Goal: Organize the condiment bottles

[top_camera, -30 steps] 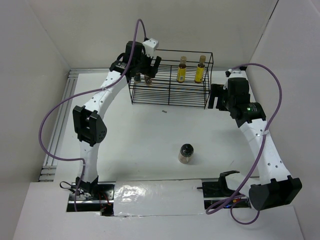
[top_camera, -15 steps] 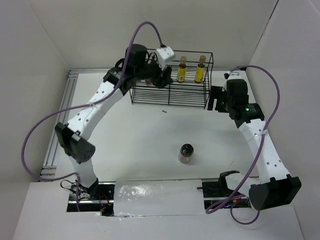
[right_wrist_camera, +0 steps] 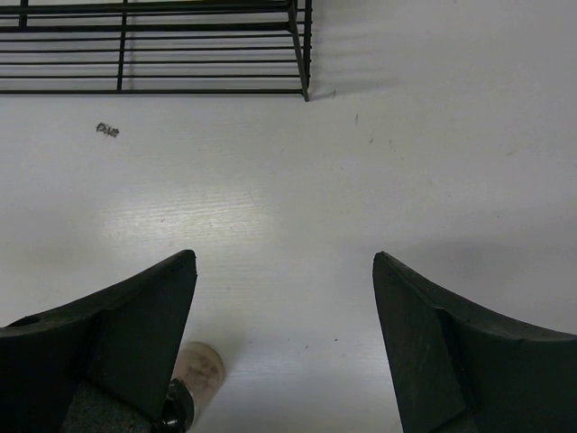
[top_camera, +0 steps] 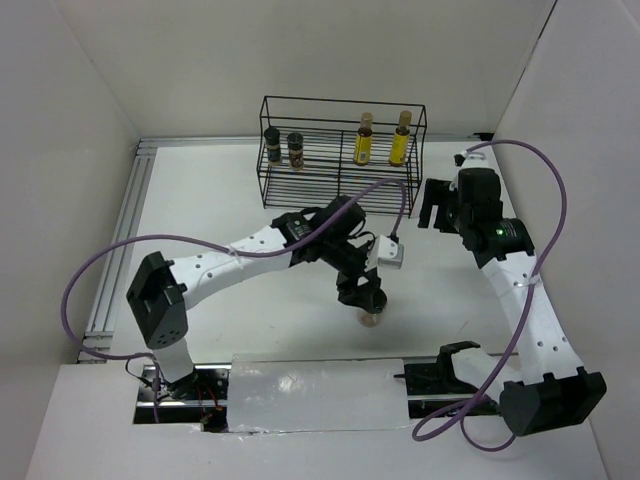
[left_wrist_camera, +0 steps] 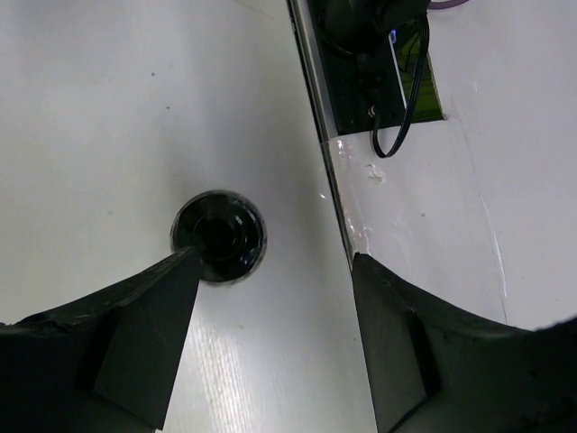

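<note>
Jar first: fat jar (top_camera: 370, 319) with black lid stands upright on the desk (top_camera: 440, 290), front-centre, well apart from the wire rack (top_camera: 340, 190) at the back. Left arm reaches across to it, and left gripper (top_camera: 362, 298) hangs right over it, hiding the lid in the top view. In the left wrist view the left gripper (left_wrist_camera: 275, 271) is spread wide, nothing pinched. The fat jar (left_wrist_camera: 218, 236) is seen from above, off-centre in the gap, its rim at the tip of the finger on the picture's left. Cannot tell if that finger touches it.

In the wire rack: two short jars (top_camera: 283, 148) with dark lids in the left part, side by side, and two yellow bottles (top_camera: 383, 140) with tan caps in the right part. All four upright.

Right arm is at the right side, with right gripper (top_camera: 430, 205) just beside the rack's right end. In its wrist view the right gripper (right_wrist_camera: 284, 262) is spread, holding nothing, above bare desk (right_wrist_camera: 361, 180). The rack's corner (right_wrist_camera: 302, 45) is at the top. The tan body of the fat jar (right_wrist_camera: 203, 368) peeks out beside the finger on the picture's left. Small dark speck (right_wrist_camera: 106, 130) lies on the desk in front of the rack.
</note>
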